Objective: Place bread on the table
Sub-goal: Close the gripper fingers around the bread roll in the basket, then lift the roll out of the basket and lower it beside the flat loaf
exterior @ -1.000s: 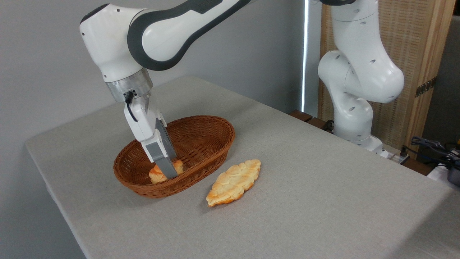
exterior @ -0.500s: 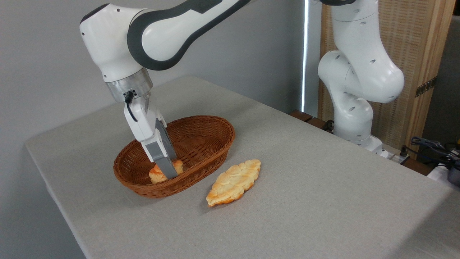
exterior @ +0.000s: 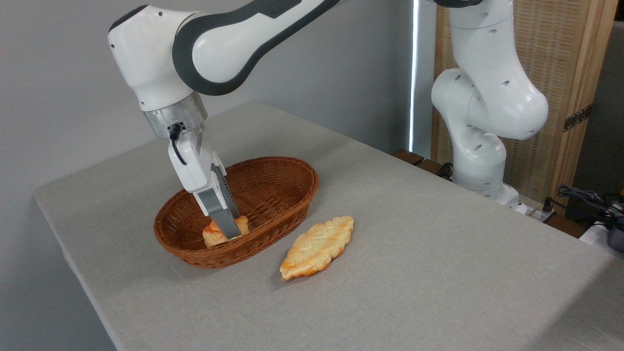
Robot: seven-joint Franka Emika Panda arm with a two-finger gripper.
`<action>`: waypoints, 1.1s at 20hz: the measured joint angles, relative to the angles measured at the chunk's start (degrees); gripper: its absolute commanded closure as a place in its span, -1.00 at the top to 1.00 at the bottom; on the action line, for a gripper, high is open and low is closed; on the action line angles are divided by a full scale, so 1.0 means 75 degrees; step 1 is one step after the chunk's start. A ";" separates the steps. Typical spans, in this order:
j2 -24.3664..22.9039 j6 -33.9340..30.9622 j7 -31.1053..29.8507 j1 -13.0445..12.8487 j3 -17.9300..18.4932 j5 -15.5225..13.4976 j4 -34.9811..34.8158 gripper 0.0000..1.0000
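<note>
The gripper [exterior: 227, 233], clamped on the bread [exterior: 214, 235], has not risen; the bun still rests in the wicker basket [exterior: 287, 195] near the table's [exterior: 414, 273] left edge.

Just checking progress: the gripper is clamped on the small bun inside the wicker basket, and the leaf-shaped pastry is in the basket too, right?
Not quite. The camera view shows the leaf-shaped pastry lying on the grey table, beside the wicker basket. The gripper does grip the small bun inside the basket.
</note>
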 measured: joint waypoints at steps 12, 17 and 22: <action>0.0000 0.0000 0.0000 0.0000 0.0000 0.0000 0.0001 -0.65; -0.0007 0.0000 0.0000 0.0000 -0.0007 0.0000 0.0101 -0.65; -0.0216 -0.0094 -0.0026 -0.0017 -0.0245 -0.0125 0.0509 -0.65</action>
